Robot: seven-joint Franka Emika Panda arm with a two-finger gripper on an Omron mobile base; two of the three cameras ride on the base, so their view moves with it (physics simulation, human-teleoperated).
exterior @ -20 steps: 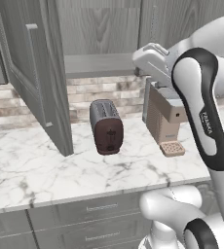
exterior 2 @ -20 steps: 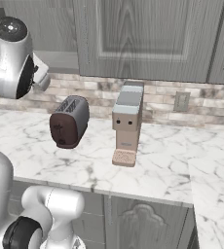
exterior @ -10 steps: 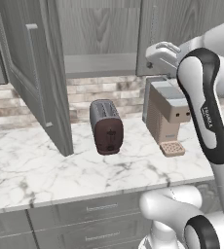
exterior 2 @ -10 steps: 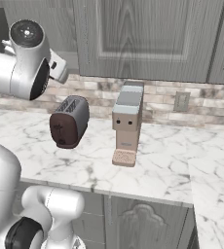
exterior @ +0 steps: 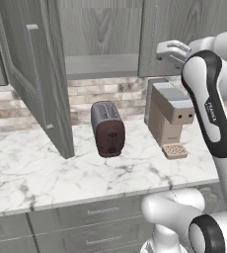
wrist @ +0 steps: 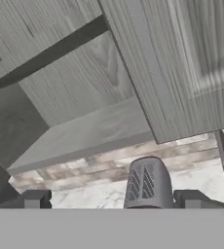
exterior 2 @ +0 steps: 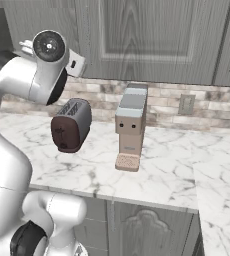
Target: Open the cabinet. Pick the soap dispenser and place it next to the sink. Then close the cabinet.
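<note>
The cabinet (exterior: 184,24) is a grey wood-grain wall unit. Its left door (exterior: 36,74), with a slim bar handle, is swung wide open and its right door (wrist: 192,58) is shut. The plain grey shelf (wrist: 84,133) inside looks bare where I can see it. The soap dispenser and the sink are out of view. My gripper (wrist: 114,199) is open with nothing between its fingertips (wrist: 36,199). It hovers by the lower edge of the shut right door, and the hand (exterior: 167,49) sits above the counter appliances.
A dark toaster (exterior: 108,129) and a beige coffee machine (exterior: 170,116) stand on the marble counter (exterior: 46,173) under the cabinet. The open door juts out over the counter's left part. Drawer fronts (exterior: 95,212) run below the counter, and an outlet (exterior 2: 186,104) sits on the brick backsplash.
The arm has swung to the right and slightly up, carrying the hand closer to the shut right door. The gripper has stayed open. The cabinet door and the appliances have not moved.
</note>
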